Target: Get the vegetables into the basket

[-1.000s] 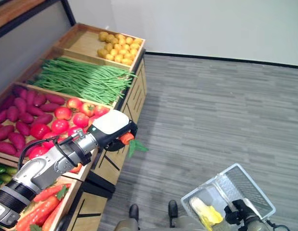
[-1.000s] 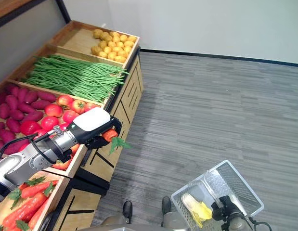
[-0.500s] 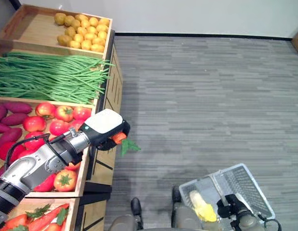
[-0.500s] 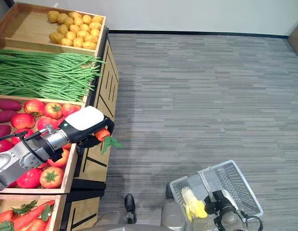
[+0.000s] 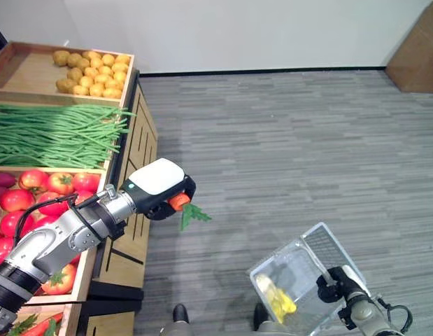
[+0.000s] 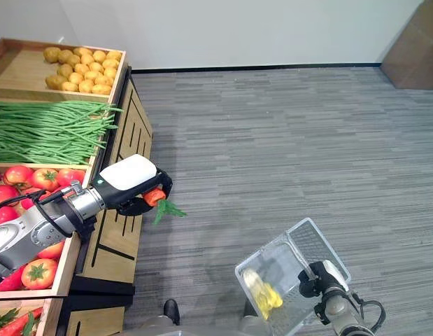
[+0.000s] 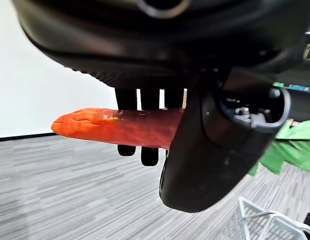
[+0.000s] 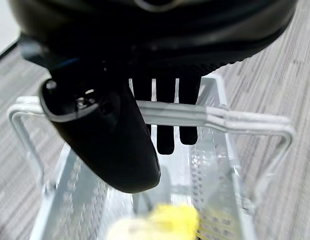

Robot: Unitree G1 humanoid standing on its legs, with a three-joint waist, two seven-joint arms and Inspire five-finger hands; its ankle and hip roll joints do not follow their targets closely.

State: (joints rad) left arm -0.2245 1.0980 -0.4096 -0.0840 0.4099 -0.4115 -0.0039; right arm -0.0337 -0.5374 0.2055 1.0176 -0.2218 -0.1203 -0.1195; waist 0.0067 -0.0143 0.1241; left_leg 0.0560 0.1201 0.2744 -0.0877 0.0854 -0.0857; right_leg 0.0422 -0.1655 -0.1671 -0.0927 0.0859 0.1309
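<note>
Left hand (image 5: 166, 198): fingers and thumb clamped round an orange carrot (image 7: 119, 128), its green leaves (image 5: 193, 215) hanging, held out over the grey floor (image 5: 286, 147) just beside the produce counter (image 5: 129, 150). Right hand (image 8: 119, 135): fingers curled round the handle (image 8: 215, 116) of the white basket (image 5: 327, 245), which holds a yellow item (image 5: 275, 299). Counter bins: potatoes (image 5: 90, 70), green beans (image 5: 55, 133), tomatoes (image 5: 34, 192).

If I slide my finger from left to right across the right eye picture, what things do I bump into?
tomatoes → left hand → carrot → cabbage lying in the basket → right hand gripping the basket handle
</note>
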